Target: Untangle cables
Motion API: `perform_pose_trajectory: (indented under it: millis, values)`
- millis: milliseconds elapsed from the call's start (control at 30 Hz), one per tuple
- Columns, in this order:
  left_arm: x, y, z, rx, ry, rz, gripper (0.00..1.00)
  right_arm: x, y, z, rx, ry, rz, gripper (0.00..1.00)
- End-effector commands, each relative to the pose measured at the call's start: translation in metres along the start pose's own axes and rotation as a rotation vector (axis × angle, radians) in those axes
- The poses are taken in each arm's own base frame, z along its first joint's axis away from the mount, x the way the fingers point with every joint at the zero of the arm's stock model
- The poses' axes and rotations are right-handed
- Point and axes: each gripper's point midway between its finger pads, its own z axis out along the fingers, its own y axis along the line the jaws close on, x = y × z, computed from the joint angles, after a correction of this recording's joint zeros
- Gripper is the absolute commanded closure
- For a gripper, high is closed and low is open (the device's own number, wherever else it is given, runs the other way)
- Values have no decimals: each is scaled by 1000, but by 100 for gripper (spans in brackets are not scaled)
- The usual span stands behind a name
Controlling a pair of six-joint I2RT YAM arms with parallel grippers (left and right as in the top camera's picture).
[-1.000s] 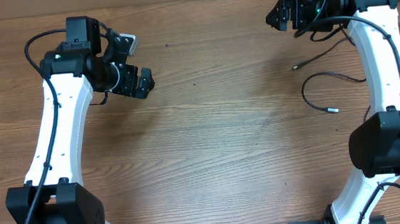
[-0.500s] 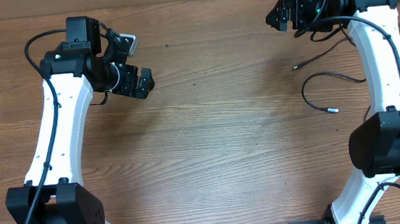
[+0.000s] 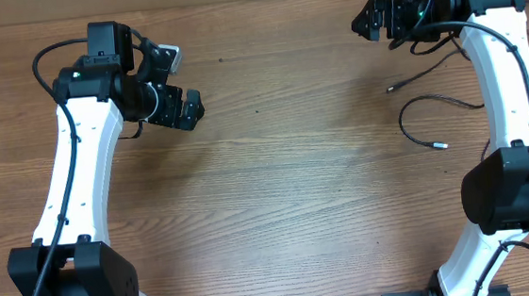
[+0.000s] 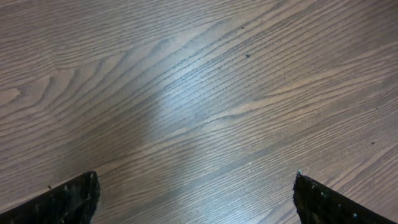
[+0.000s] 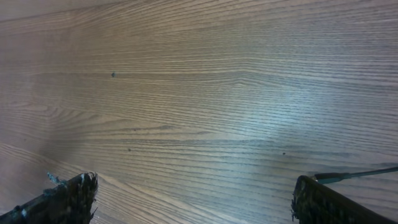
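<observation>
Left gripper [image 4: 196, 180], right gripper [image 5: 196, 180]: both spread wide, holding nothing. Cables [image 3: 415, 140] loose on table [image 3: 298, 211], right side. We advise the right gripper pinch one cord near its plug and draw it clear slowly.

Wood-grain table [image 3: 296, 193], soft glare

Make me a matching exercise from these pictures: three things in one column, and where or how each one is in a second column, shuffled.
Things:
1. left gripper
2. right gripper
3. cables

Place or state:
A. lying loose on the table beside the right arm
B. open, with only bare wood under it
C. open, with a plug lying by one finger

Pairs: 1-B, 2-C, 3-A
</observation>
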Motion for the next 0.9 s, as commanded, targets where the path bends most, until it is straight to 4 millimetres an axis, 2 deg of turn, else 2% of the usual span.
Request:
perform_pose_trajectory:
  millis: [0,633,733,867]
  values:
    - [-4,-3,-9,-7,-25,4,0,-11,8,-17,0,-49,-30,0]
    - [-4,-3,-10,-8,-28,4,0,-11,8,-17,0,-50,-30,0]
    - [-5,-5,-18,-12,-47,11,0,-11,8,-17,0,-49,-30,0]
    - [-10,-11,-39,-26,-103,29,0,-11,8,-17,0,-50,-30,0]
